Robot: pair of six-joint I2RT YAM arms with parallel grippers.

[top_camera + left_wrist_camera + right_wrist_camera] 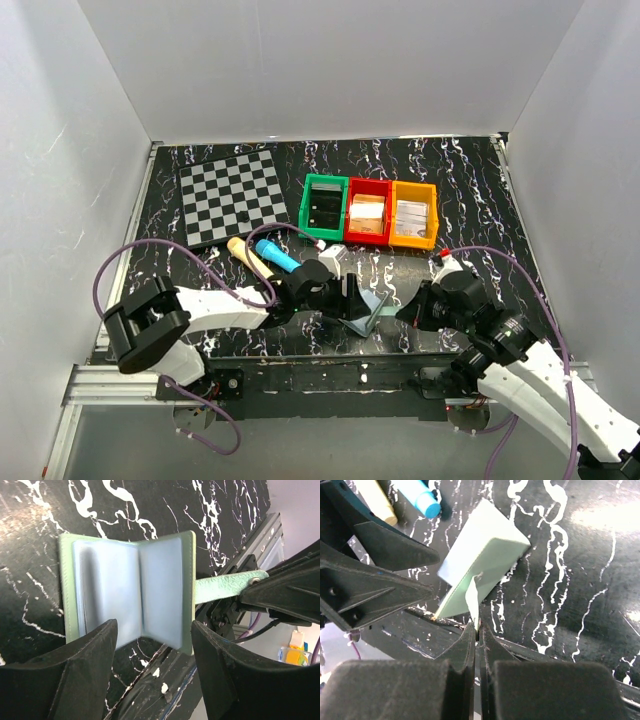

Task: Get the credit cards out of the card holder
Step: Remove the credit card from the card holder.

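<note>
- The black marbled surface [480,200] carries everything. The action is at its near edge, between the two arms.
- The checkered board [232,196] sits at the back left, well apart from the work and not involved.
- The green, red and orange bins [367,212] stand in a row just right of the board. There's stuff in them, but I can't tell what.
- The card holder [130,595] is spread open like a book with both pale blue panels facing the left wrist camera. It looks propped up near the front edge rather than lying flat.
- The left fingers [85,670] are released and stand wide, one on each side of the open panels. As far as I can see they touch nothing.
- The right fingers [465,652] are clenched on the card holder's tab [225,586] and hold it steady.
- The blue marker [275,255] and the yellowish one lie just behind the left arm, out of the way.
- I honestly can't make out a card edge for the credit cards, so they're presumably tucked in the pockets.
- My read is that this is the brace-and-reach step and no card is out yet.
- Next, the left fingers would need to close in on one card's edge and slide it out along the pocket. The right side has to keep the tab from twisting.
</note>
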